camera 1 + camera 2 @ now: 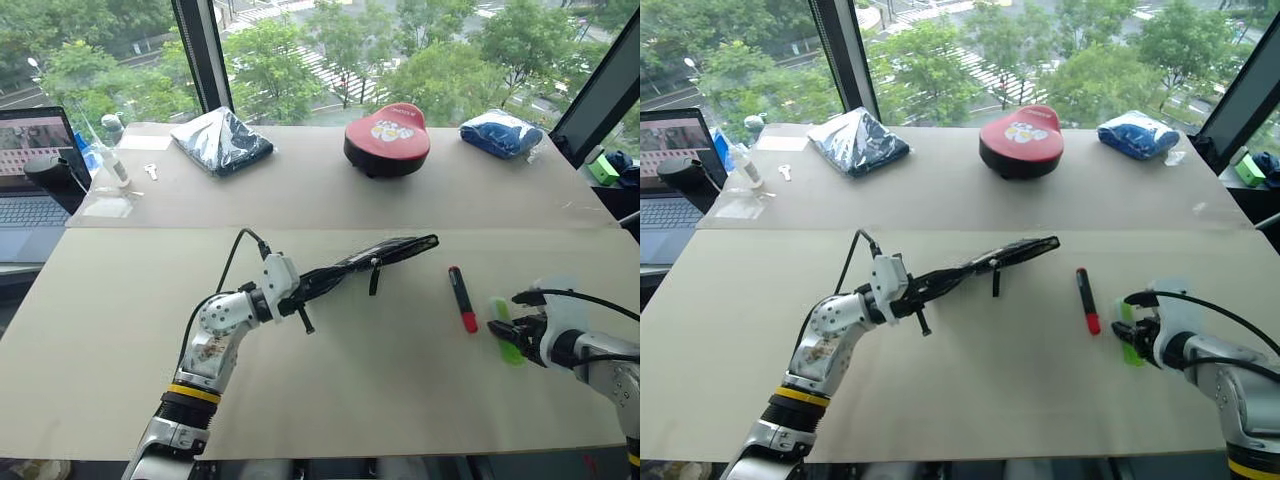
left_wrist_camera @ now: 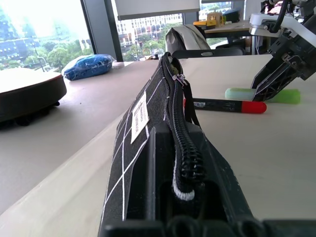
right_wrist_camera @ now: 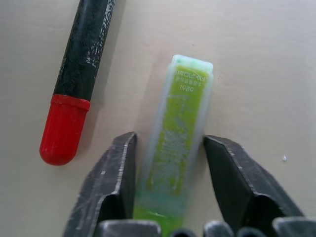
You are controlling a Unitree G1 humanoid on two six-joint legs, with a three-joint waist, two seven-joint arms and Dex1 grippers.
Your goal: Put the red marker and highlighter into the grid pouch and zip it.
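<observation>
Two pincers in view, three task items: one grid pouch, one red marker, one highlighter.

Left pincer (image 1: pixel 305 290) is clamped tight on the near end of the grid pouch (image 1: pixel 385 251), holding it edge-up off the bench (image 1: pixel 120 330). Zipper side faces up, one black pull strap hangs from it mid-length. One small white label shows on the pouch side in the left wrist view.

Red marker (image 1: pixel 461 298) lies flat on the bench, between the pouch and the right arm, apart from both. Body mostly black, red end toward the robot.

Highlighter (image 3: pixel 175 133) lies flat just beside the marker, roughly parallel, not touching it. Right pincer (image 1: pixel 506 328) sits down at the bench with one finger on each side of the highlighter's middle. Fingers (image 3: pixel 114 182) are apart; a thin gap shows on the left finger side, so can't confirm a grip.

On the far half of the bench: one dark bagged bundle (image 1: pixel 221 139), one red-topped round case (image 1: pixel 387 139), one blue bagged bundle (image 1: pixel 501 133), one clear bottle (image 1: pixel 113 150) at the far left. One laptop (image 1: pixel 33 180) stands open past the left edge.
</observation>
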